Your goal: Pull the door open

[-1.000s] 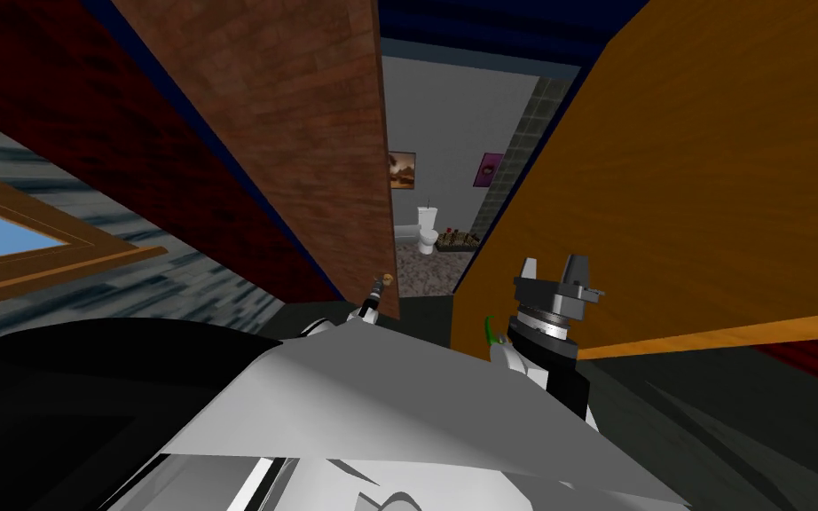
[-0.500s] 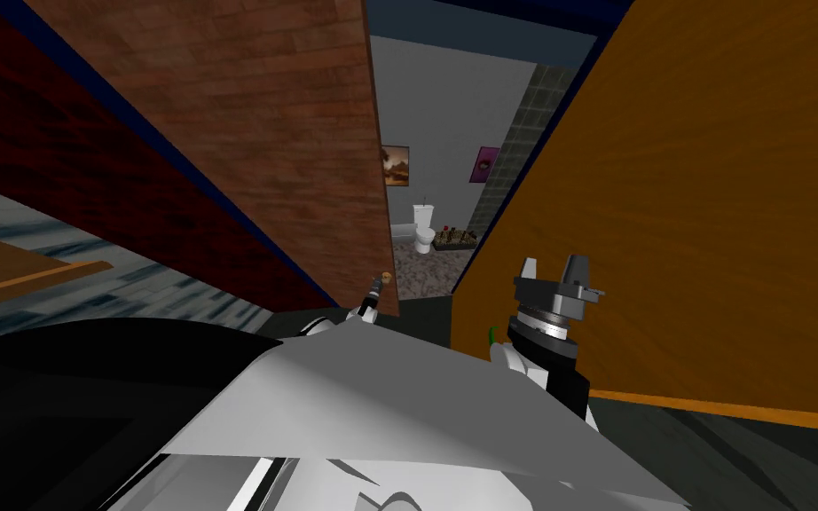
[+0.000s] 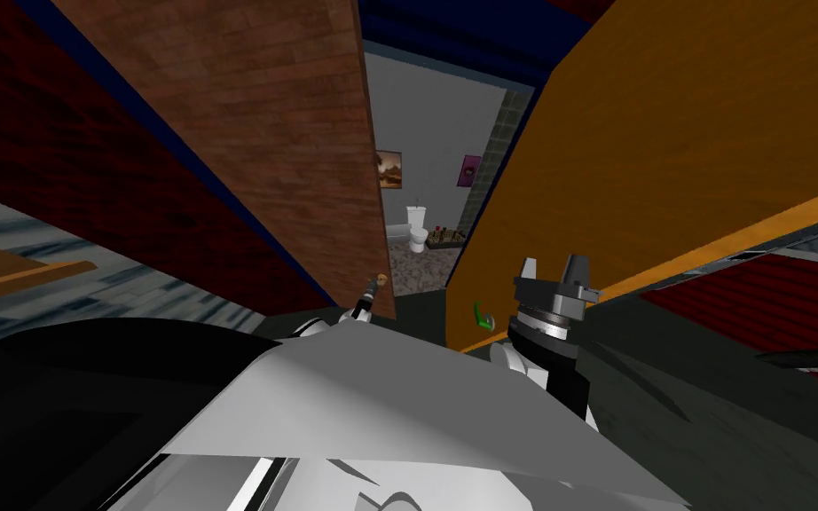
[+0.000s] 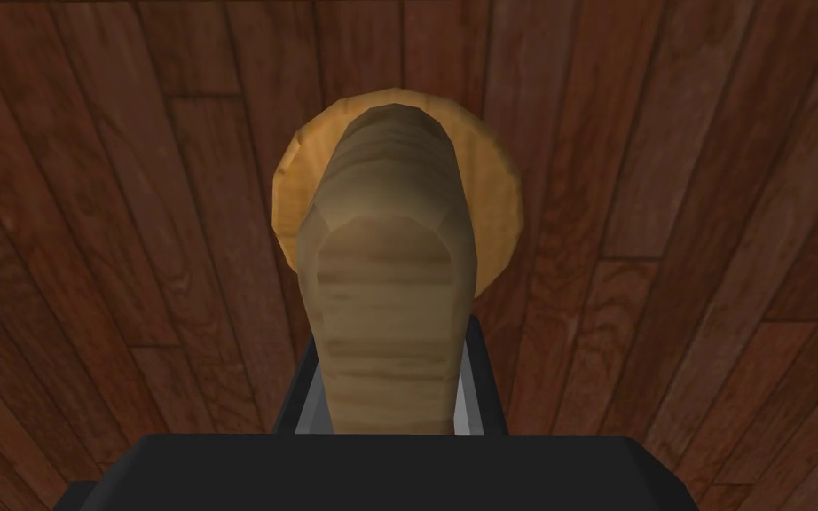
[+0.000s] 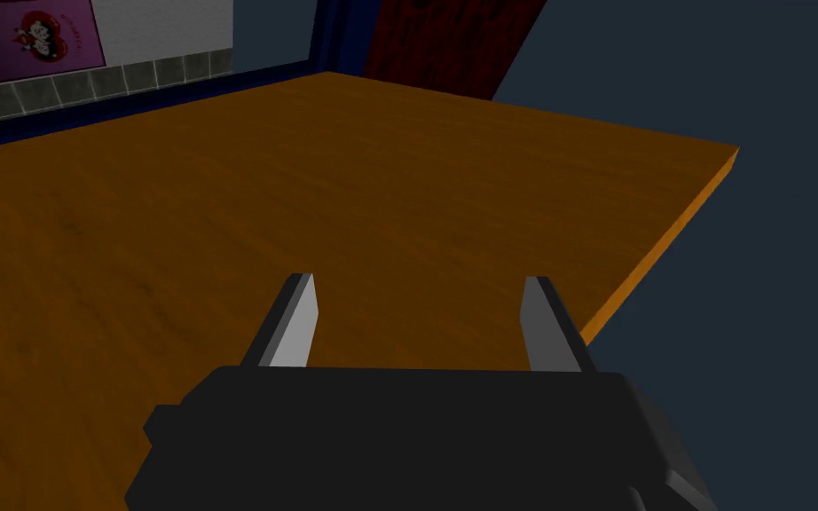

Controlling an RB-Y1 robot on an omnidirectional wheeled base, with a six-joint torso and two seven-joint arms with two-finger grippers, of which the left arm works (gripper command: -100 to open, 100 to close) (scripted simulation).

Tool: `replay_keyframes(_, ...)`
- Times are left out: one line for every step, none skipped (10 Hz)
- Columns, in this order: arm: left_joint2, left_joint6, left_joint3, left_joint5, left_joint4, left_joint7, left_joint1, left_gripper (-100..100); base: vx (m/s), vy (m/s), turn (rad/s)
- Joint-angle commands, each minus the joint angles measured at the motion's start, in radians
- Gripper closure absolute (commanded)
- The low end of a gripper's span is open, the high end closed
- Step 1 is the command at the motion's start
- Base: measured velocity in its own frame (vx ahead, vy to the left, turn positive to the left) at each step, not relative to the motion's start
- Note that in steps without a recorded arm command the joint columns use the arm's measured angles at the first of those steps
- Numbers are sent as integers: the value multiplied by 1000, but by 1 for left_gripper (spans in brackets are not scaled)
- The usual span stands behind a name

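The grasp is done and the swing is partly made, by my reading. The left gripper [image 4: 389,399] is closed on the pale wooden handle [image 4: 387,266], its fingers [image 4: 310,399] pressing the lever's two sides just below the round orange rosette [image 4: 498,204]. The door [image 3: 292,133] stands ajar on my left, its free edge clear of the frame. What is left is more pulling to widen the gap, then letting go.

The right gripper [image 5: 420,319] hangs idle with its fingers wide apart over an orange wooden panel [image 5: 310,195]. This is probably a second door leaf, as it carries a small green lever [image 3: 483,315].

The door's face is dark red-brown planking. Through the gap are a grey wall with two pictures [image 3: 389,169], a white toilet [image 3: 417,229] and a speckled floor [image 3: 416,275]
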Motion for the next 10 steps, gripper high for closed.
replay_keyframes(18, -16, -14, -3, -8, 30, 19, 100, -169, -41, -211)
replay_keyframes(41, -33, -22, -4, -4, 57, 33, 100, -156, -22, -197)
replay_keyframes(57, -44, -28, -5, -1, 75, 42, 100, -109, -14, -143)
replay_keyframes(65, -50, -31, -5, 1, 85, 47, 100, -57, -21, -71)
replay_keyframes(80, -62, -36, -6, 4, 103, 57, 100, -40, -25, -101)
replay_keyframes(96, -73, -42, -6, 7, 120, 66, 100, -46, -15, -117)
replay_keyframes(110, -83, -47, -7, 10, 137, 75, 100, -45, -5, -116)
replay_keyframes(124, -93, -52, -7, 12, 153, 83, 100, -37, -5, -90)
replay_keyframes(141, -106, -58, -8, 16, 173, 94, 100, -35, -5, -98)
replay_keyframes(156, -117, -63, -8, 18, 190, 103, 100, -43, -2, -82)
